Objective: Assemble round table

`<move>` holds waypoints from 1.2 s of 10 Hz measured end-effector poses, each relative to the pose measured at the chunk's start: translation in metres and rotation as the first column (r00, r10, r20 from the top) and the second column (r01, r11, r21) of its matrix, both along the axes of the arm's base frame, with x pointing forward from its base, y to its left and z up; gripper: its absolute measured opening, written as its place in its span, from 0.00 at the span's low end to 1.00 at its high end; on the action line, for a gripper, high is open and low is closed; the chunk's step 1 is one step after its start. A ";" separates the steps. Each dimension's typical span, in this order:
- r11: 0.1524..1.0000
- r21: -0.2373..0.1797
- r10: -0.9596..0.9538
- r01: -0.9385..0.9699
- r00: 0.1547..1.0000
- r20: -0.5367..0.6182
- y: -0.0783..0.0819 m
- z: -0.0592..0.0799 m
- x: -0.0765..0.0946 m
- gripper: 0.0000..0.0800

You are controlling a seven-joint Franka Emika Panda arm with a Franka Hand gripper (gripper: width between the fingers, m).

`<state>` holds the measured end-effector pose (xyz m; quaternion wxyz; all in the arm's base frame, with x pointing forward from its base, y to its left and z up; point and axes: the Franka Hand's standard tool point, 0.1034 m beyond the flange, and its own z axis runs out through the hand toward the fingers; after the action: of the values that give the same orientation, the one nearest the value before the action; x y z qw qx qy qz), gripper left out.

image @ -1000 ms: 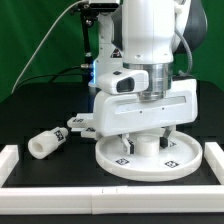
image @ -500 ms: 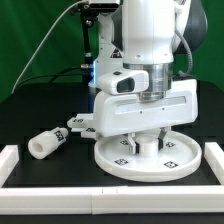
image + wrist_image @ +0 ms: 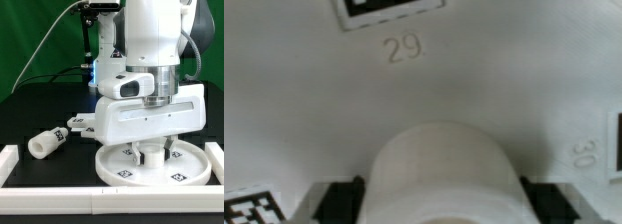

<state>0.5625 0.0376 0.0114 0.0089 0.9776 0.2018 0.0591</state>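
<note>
The large white round disc (image 3: 122, 172) lies flat on the black table, tags on its face. A short thick white leg (image 3: 150, 154) stands upright at its centre. My gripper (image 3: 150, 150) reaches straight down over the disc with a finger on each side of the leg. In the wrist view the leg (image 3: 441, 165) fills the gap between the dark finger pads (image 3: 342, 200), so my gripper (image 3: 441, 203) is shut on it. The disc's face (image 3: 438, 85) shows behind it, marked 29 and 30.
A white tagged cylinder part (image 3: 45, 144) lies on its side at the exterior view's left. A small flat white tagged part (image 3: 80, 124) lies beside the hand. A low white border (image 3: 10, 160) frames the table's front and sides.
My gripper has shifted a little toward the exterior view's right and lower, still around the leg. The disc has moved the same way with it.
</note>
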 end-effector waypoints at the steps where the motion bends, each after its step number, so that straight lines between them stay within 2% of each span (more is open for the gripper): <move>1: 1.000 0.001 0.002 -0.001 1.000 -0.008 0.002 -0.001 0.003 0.50; 4: 1.000 -0.001 0.000 0.000 1.000 -0.030 0.002 -0.001 0.003 0.51; 5: 1.000 -0.001 0.000 0.000 1.000 -0.031 0.002 -0.001 0.003 0.55; 6: 1.000 -0.001 0.000 0.000 1.000 -0.031 0.002 -0.001 0.003 0.71; 7: 1.000 -0.003 0.000 0.000 0.999 -0.037 -0.001 0.002 0.003 0.71; 8: 1.000 -0.009 -0.013 0.013 0.999 -0.048 -0.008 0.018 0.004 0.79; 10: 0.999 -0.016 -0.041 0.040 0.996 -0.075 -0.021 0.054 0.005 0.81; 11: 0.998 -0.020 -0.054 0.052 0.995 -0.085 -0.029 0.065 0.006 0.81; 12: 0.999 -0.020 -0.049 0.047 0.996 -0.079 -0.026 0.061 0.005 0.81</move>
<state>0.5680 0.0111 0.0723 0.0111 0.9836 0.1789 0.0179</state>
